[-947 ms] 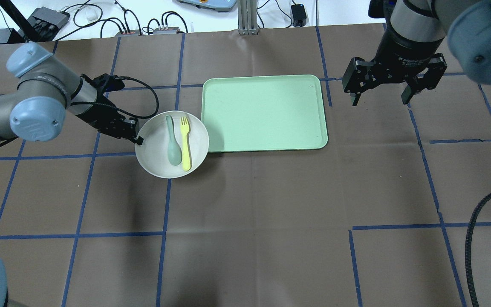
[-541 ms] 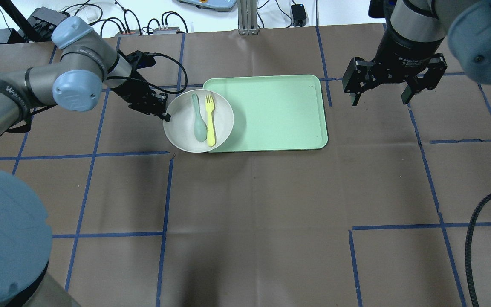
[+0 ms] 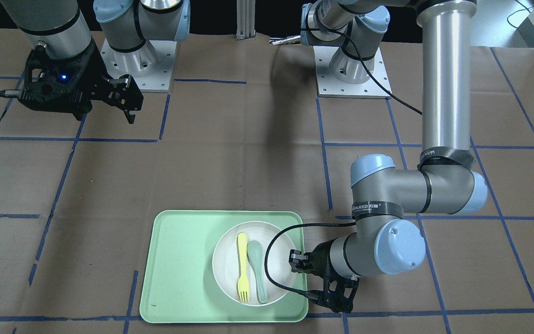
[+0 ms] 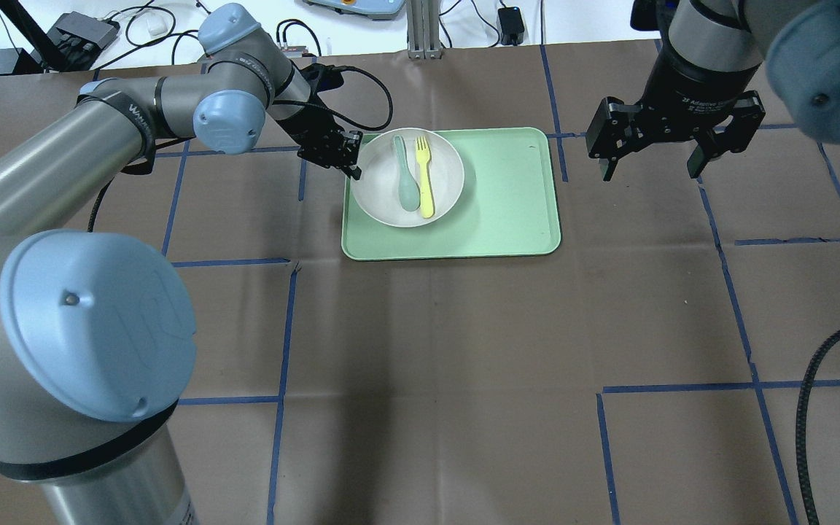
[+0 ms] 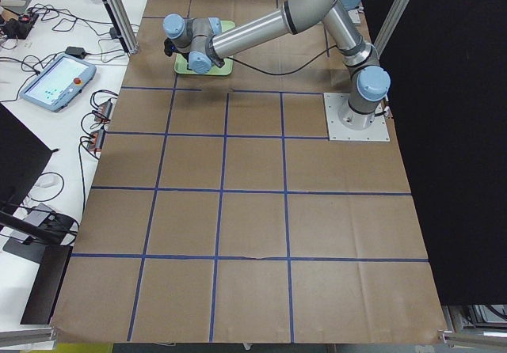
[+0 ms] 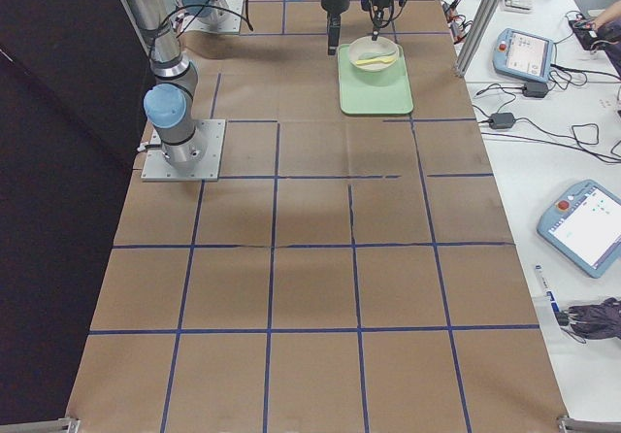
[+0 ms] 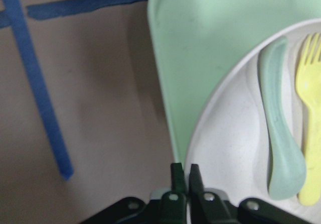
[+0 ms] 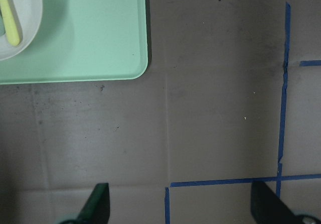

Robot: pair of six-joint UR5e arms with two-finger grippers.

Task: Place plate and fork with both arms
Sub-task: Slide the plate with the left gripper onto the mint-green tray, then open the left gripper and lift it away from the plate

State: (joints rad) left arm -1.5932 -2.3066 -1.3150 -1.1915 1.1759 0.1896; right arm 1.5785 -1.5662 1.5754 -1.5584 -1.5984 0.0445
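The off-white plate [image 4: 378, 182] is over the left part of the mint-green tray [image 4: 507, 204]. It carries the pale yellow fork [image 4: 425, 179] and a grey-green spoon [image 4: 405, 175] side by side. My left gripper [image 4: 354, 157] is shut on the plate's left rim. The left wrist view shows its fingertips [image 7: 176, 176] pinching the rim of the plate [image 7: 235, 148], next to the spoon. I cannot tell whether the plate rests on the tray. My right gripper [image 4: 652, 173] is open and empty, above the table right of the tray.
The tray [image 3: 179, 260] lies on brown paper marked with blue tape lines. The left arm's cable [image 3: 271, 250] loops over the plate's edge. Cables and boxes [image 4: 84, 29] lie beyond the table's far edge. The right wrist view shows the tray's corner [image 8: 90, 38] and bare paper.
My left arm has carried the plate, with fork and spoon on it, rightward to over the tray. The right arm has not moved.
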